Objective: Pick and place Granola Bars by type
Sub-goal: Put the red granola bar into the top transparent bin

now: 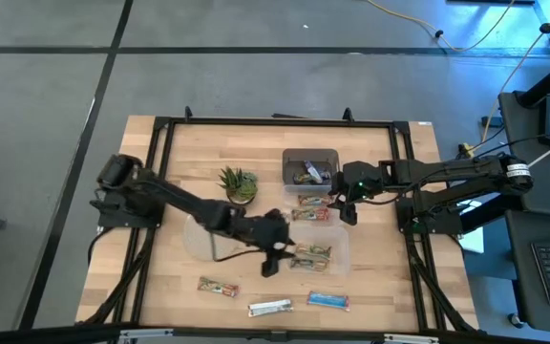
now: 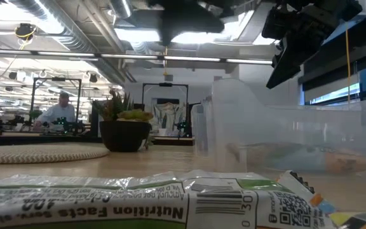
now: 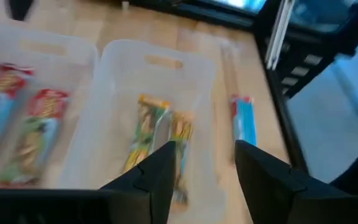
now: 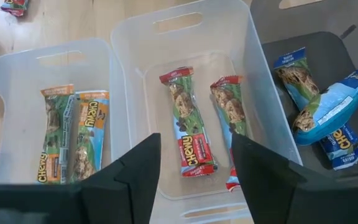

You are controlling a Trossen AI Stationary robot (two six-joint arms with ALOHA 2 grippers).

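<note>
Three bins hold sorted granola bars. The near clear bin (image 1: 318,256) holds two green-orange bars (image 3: 157,140). The middle clear bin (image 1: 313,208) holds two red bars (image 4: 191,127). The far grey bin (image 1: 306,164) holds blue bars (image 4: 322,106). Three loose bars lie flat near the table's near edge: a green-red one (image 1: 218,287), a silver-white one (image 1: 270,307) and a blue one (image 1: 328,300). My left gripper (image 1: 273,260) is open and empty above the near bin's left end (image 3: 207,168). My right gripper (image 1: 347,210) is open and empty above the middle bin (image 4: 194,165).
A small green potted plant (image 1: 240,183) stands left of the bins. A round pale mat (image 1: 203,234) lies under my left arm. A black frame (image 1: 160,124) runs round the table's edges. In the low view the silver-white bar (image 2: 138,197) fills the foreground.
</note>
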